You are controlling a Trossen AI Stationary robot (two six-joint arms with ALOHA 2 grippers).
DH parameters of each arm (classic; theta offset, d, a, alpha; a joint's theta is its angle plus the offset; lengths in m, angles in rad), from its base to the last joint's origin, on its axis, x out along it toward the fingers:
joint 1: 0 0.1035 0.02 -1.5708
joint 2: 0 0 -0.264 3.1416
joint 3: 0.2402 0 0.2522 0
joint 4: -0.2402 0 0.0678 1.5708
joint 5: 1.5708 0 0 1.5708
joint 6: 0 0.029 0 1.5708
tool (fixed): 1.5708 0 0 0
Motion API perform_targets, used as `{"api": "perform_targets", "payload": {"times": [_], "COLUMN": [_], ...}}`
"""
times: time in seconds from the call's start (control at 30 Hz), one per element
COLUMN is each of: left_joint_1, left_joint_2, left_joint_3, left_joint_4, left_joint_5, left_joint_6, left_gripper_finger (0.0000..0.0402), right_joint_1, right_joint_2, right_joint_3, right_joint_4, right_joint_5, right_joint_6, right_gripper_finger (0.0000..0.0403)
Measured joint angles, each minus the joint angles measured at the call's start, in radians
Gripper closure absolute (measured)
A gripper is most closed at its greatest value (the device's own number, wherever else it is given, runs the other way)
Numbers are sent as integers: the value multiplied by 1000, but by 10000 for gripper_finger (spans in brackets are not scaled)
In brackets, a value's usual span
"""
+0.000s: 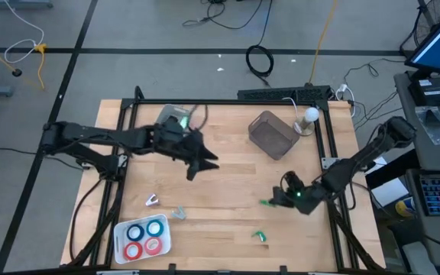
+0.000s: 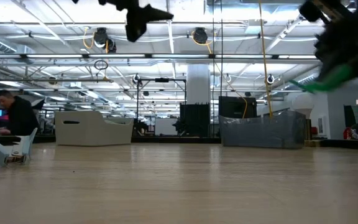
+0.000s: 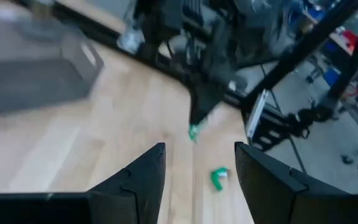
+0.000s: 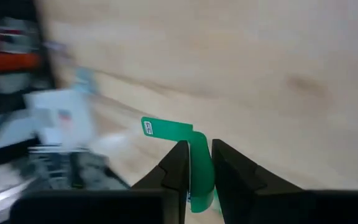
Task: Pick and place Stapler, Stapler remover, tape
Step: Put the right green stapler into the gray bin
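Right jaws (image 4: 196, 163) pinching green stapler (image 4: 179, 140) aloft.

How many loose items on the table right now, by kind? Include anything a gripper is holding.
Tape rolls: 4, two blue and two red, in the white tray
Green items: 2, one held by the right gripper, one lying on the table
Small pale items near the tray: 2
Grey bins: 2
Total: 10

Two blue tape rolls (image 1: 145, 229), two red tape rolls (image 1: 143, 247)
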Motion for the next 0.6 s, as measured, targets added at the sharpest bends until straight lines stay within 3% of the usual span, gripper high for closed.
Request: {"api": "perform_targets", "payload": {"times": [0.2,0.43,0.6], "left_joint_1": [-14,-20,-19], "left_joint_2": [133,295,331], "left_joint_3": [0,0,0], "left_joint_4": [67,447,617], "left_joint_5": [25,214,233], "left_joint_6": [-62,-181,-259], "left_gripper_finger": [206,206,206], "right_joint_1": [-104,-221,-269], "right_joint_2": [-45,-47,-47], "right_joint_3": [0,0,0], "right_joint_4": [207,452,478], "right_joint_5": [65,46,-7], "right_joint_6": [-287,-562,-640], "right_gripper_finger": [352,352,352]}}
